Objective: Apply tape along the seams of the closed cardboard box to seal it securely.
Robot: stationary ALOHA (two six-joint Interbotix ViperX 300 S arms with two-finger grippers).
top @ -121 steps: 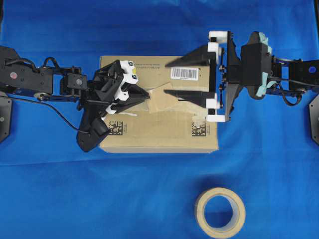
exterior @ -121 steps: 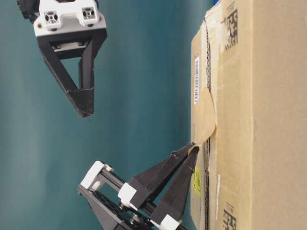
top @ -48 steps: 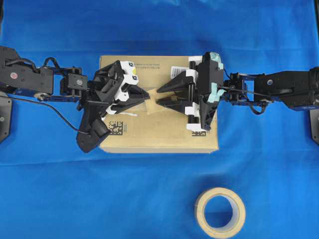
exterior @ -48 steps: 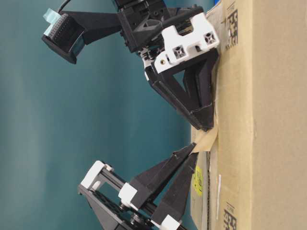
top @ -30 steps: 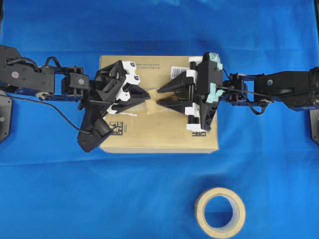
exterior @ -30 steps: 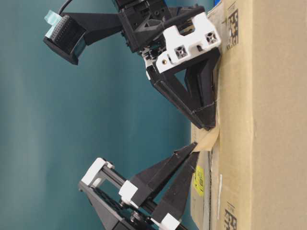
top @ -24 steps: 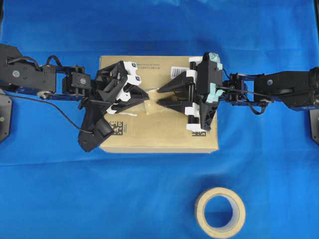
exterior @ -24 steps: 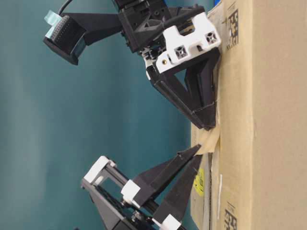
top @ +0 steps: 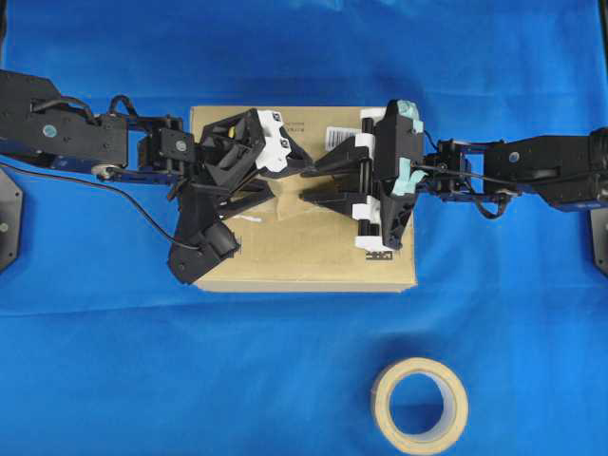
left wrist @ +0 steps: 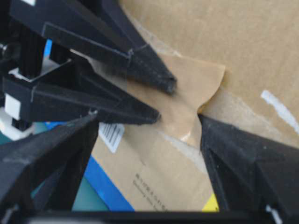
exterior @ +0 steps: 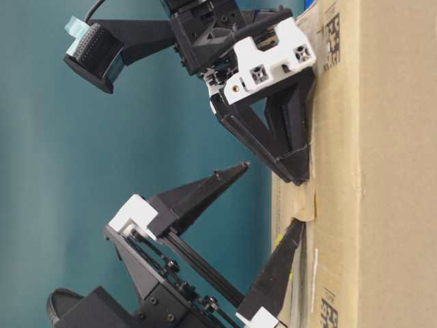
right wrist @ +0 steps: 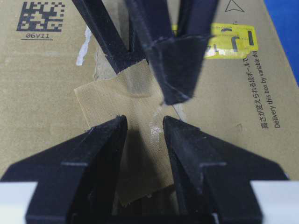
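Arms hide much of the box (top: pixel 313 261); tape (right wrist: pixel 126 112) lies across its seam, both grippers' fingers spread, holding nothing.

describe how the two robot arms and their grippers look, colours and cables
Both arms are matte black with exposed black cables looping along the links. The left gripper and right gripper each have long, tapered black triangular jaws mounted on white plastic blocks. The right arm carries a black camera housing edged in pale teal. A thin black cable trails from the left arm.
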